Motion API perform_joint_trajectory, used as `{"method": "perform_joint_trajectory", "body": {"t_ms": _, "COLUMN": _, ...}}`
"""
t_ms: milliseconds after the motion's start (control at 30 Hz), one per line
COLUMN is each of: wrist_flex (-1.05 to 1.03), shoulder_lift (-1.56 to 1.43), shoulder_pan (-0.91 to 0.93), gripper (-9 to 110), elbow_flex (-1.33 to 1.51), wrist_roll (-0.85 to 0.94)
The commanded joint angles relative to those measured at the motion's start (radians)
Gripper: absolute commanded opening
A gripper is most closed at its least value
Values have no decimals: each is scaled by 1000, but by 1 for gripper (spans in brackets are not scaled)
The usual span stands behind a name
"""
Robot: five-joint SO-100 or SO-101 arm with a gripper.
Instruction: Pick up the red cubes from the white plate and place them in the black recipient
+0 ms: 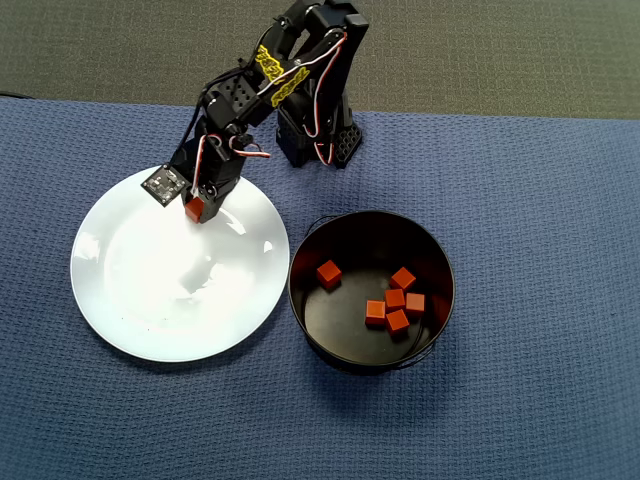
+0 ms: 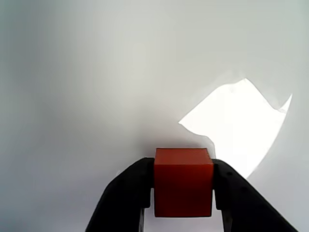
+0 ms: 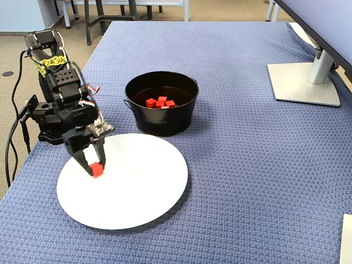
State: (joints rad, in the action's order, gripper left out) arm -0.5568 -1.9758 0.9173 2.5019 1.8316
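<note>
A red cube (image 2: 183, 188) is clamped between the two fingers of the gripper (image 2: 183, 193). Directly beneath the claw, the white plate (image 2: 96, 72) is seen, otherwise bare. Farther off, to the claw's right in the overhead view, six red cubes (image 1: 397, 298) are held in the black recipient (image 1: 330, 345).

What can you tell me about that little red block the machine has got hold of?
The red cube is small, matte orange-red with crisp edges. It sits squarely between the two black fingers, which press on opposite sides. It is over the white plate, near the rim closest to the arm; whether it touches the plate cannot be told.
</note>
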Motion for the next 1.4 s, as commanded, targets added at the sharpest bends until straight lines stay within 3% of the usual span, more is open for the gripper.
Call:
{"method": "perform_joint_trajectory", "body": {"t_ms": 0, "wrist_flex": -55, "shoulder_lift": -118, "shoulder_pan": -86, "gripper": 0, "elbow_flex": -44, "wrist_roll": -184}}
{"method": "perform_joint_trajectory", "body": {"t_ms": 333, "wrist_flex": -632, "shoulder_lift": -241, "shoulder_pan": -474, "gripper": 0, "elbow_flex": -572, "wrist_roll": -1055}}
{"method": "perform_joint_trajectory", "body": {"t_ms": 467, "wrist_flex": -747, "shoulder_lift": -189, "shoulder_pan": -626, "gripper": 0, "elbow_flex": -776, "wrist_roll": -1355}}
{"method": "perform_joint_trajectory", "body": {"t_ms": 667, "wrist_flex": -790, "shoulder_lift": -100, "shoulder_pan": -874, "gripper": 0, "elbow_flex": -927, "wrist_roll": -1651}}
{"method": "perform_joint_trajectory", "body": {"t_ms": 733, "wrist_flex": -781, "shoulder_lift": -58, "shoulder_pan": -965, "gripper": 4, "elbow_flex": -920, "wrist_roll": -1701}}
{"method": "perform_joint_trajectory", "body": {"t_ms": 800, "wrist_flex": -770, "shoulder_lift": -17, "shoulder_pan": -1069, "gripper": 33, "elbow_flex": -877, "wrist_roll": -1686}}
{"method": "perform_joint_trajectory", "body": {"t_ms": 833, "wrist_flex": -770, "shoulder_lift": 8, "shoulder_pan": -1114, "gripper": 37, "elbow_flex": -864, "wrist_roll": -1674}}
{"method": "perform_joint_trajectory", "body": {"t_ms": 933, "wrist_flex": -772, "shoulder_lift": 14, "shoulder_pan": -1127, "gripper": 39, "elbow_flex": -857, "wrist_roll": -1683}}
{"method": "perform_joint_trajectory", "body": {"t_ms": 1067, "wrist_flex": -787, "shoulder_lift": -58, "shoulder_pan": -1008, "gripper": 38, "elbow_flex": -828, "wrist_roll": -1620}}
{"method": "perform_joint_trajectory", "body": {"t_ms": 1200, "wrist_flex": -756, "shoulder_lift": -155, "shoulder_pan": -857, "gripper": 28, "elbow_flex": -716, "wrist_roll": -1671}}
{"method": "perform_joint_trajectory", "body": {"t_ms": 1367, "wrist_flex": -704, "shoulder_lift": -290, "shoulder_pan": -810, "gripper": 24, "elbow_flex": -505, "wrist_roll": -1718}}
